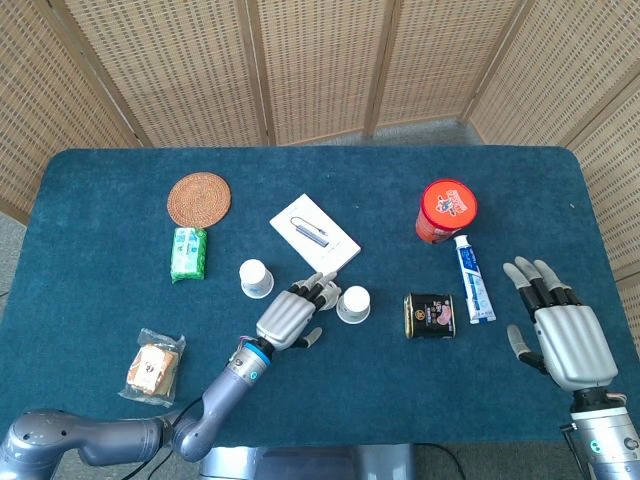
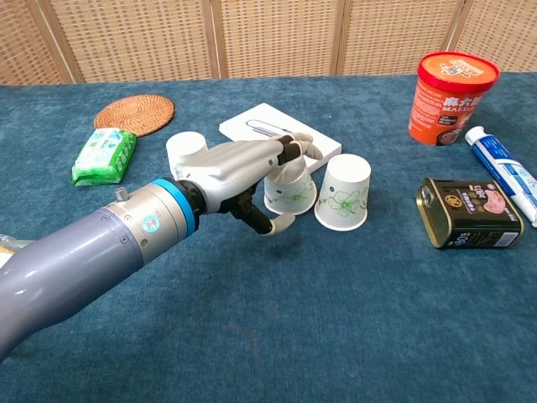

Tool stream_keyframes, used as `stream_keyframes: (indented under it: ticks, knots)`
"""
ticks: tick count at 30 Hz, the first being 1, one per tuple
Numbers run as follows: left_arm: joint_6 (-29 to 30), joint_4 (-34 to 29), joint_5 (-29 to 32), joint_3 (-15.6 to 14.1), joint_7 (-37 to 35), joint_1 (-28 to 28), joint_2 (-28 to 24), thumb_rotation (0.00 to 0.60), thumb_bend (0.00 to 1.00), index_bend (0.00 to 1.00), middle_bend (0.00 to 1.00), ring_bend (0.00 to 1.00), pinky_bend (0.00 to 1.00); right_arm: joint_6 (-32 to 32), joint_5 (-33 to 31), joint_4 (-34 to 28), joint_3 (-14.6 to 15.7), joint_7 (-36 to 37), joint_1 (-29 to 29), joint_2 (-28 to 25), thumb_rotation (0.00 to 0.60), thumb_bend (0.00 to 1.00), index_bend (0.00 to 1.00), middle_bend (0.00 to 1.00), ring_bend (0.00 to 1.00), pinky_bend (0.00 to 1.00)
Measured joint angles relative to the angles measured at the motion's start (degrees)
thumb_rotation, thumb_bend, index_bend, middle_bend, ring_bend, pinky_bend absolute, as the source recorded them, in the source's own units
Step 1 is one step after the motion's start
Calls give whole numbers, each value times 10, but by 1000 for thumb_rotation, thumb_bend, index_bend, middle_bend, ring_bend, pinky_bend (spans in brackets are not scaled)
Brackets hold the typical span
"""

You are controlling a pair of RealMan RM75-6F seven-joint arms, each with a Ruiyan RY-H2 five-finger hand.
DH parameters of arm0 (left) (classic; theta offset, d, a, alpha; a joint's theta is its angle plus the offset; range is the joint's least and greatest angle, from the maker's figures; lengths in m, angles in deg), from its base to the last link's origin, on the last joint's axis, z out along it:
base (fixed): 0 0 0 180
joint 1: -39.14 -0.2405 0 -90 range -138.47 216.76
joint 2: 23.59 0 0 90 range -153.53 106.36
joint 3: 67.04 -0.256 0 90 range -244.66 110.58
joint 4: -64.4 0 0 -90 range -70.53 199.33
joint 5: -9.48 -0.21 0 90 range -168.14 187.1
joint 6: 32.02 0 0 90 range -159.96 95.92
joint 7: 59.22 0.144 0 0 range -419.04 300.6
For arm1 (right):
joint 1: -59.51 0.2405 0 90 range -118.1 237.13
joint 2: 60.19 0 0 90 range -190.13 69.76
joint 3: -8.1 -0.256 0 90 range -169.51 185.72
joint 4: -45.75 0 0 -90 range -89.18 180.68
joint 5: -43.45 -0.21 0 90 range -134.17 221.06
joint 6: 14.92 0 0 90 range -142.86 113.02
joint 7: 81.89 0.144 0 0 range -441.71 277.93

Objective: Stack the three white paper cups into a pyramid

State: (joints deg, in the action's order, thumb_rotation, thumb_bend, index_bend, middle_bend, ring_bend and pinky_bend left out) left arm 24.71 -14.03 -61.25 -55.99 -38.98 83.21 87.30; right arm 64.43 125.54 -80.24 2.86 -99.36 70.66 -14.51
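Three white paper cups stood upside down on the blue table (image 1: 110,190), and none was stacked yet. Two formed a base pair near the middle: the right cup (image 2: 343,192) and the middle cup (image 2: 289,187), the two touching or very nearly so, just in front of a flat white box (image 2: 267,124). The third cup (image 2: 185,151) stood apart to the left, further back, partly hidden behind the left arm in the chest view. The left hand (image 2: 243,168) hovered over the near-left side of the middle cup with its fingers loosely spread and nothing in them; its fingertips (image 2: 304,147) sat at the cup's top, though I could not tell whether they touched it. The right hand (image 1: 558,325) rested far to the right, open and idle, beyond a toothpaste tube (image 1: 473,279) and a dark tin (image 1: 429,314). To my eye the base looked set, so the step in hand was fetching the third cup. I judged that the hand should draw clear without nudging the light middle cup, take the third cup gently around its wall to avoid crushing it, and set it mouth down, centred across both bases.
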Motion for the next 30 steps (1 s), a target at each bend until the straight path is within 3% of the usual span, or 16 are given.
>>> stream_keyframes:
  ticks: [10,20,30]
  knots:
    - [2,-11,12,12,-20,-1,-4,600,442,26,0,0,178,-3,-3,1,0,2,0,-1,600,489,51,0,0,241]
    - [-1,-47,24,14,-12,-1,-27,600,437,0,0,0,37,-4,-1,-1,-1,2,1,-1,600,487,52,0,0,241]
    - [13,-147,7,9,-7,-12,-112,600,437,0,0,0,3,-4,-3,3,-6,8,3,-1,600,489,50,0,0,241]
